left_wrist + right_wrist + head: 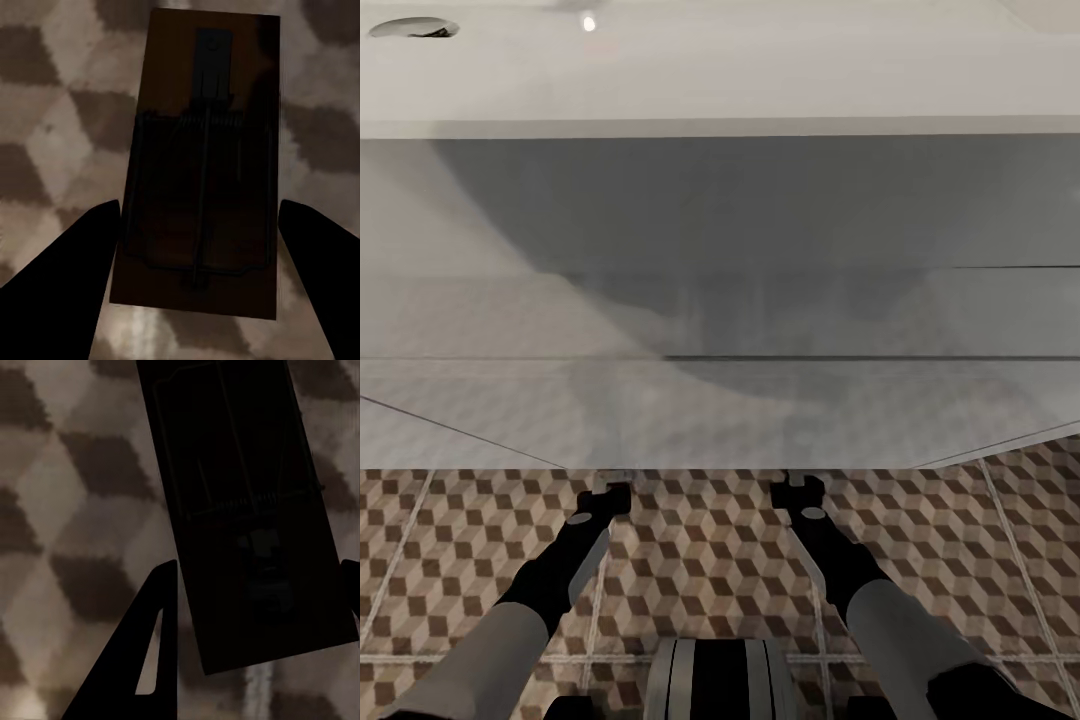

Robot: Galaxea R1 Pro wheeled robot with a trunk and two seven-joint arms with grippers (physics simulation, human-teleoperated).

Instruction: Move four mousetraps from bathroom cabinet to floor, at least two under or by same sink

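I'm looking at a white sink (720, 70) across the top, drain hole (415, 28) far left (possibly a faucet glint beside it), pale grey cabinet front (720, 310) below.

Hidden / cut off, under the sink.
Head view: both gripper tips, left gripper (616, 487) & right gripper (796, 487), tucked under white sink (720, 300) edge, jaws unreadable. Right wrist: mousetrap (247, 510) cropped at frame top, right finger (351, 577) mostly out of frame. Floor tiles (60, 150) blurred.

Seemingly two mousetraps (202, 172) (247, 510), two arms (560, 570) (850, 570).
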